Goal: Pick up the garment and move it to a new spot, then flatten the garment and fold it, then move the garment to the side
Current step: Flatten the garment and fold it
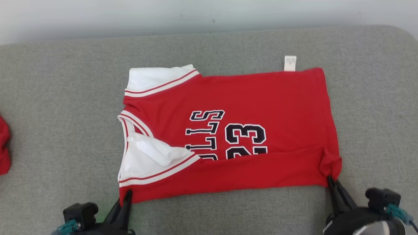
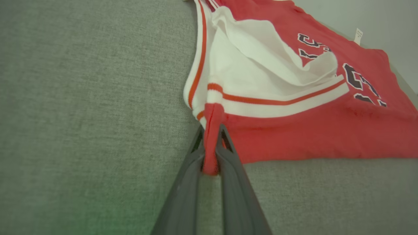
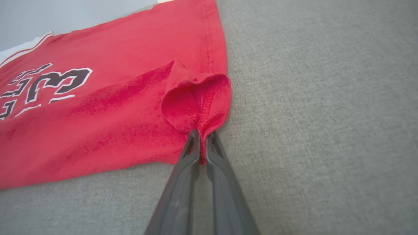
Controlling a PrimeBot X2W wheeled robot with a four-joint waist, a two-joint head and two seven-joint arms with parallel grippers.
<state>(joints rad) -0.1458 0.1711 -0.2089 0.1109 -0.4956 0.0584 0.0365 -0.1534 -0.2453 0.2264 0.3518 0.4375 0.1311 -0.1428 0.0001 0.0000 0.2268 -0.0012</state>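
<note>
The garment [image 1: 241, 130] is a red jersey with white striped trim and black "23" lettering, spread sideways on the grey cushion [image 1: 65, 114]. Its near long edge is folded up over the print. My left gripper [image 1: 128, 193] is shut on the garment's near left corner [image 2: 211, 143], by the white armhole trim. My right gripper [image 1: 330, 180] is shut on the near right hem corner [image 3: 202, 130], where the cloth puckers into a small loop. A white care label [image 1: 290, 63] sticks out at the far edge.
Another red piece of cloth [image 1: 4, 147] lies at the cushion's left edge. A pale wall [image 1: 196, 13] runs behind the cushion's far edge. Bare grey cushion surrounds the garment on all sides.
</note>
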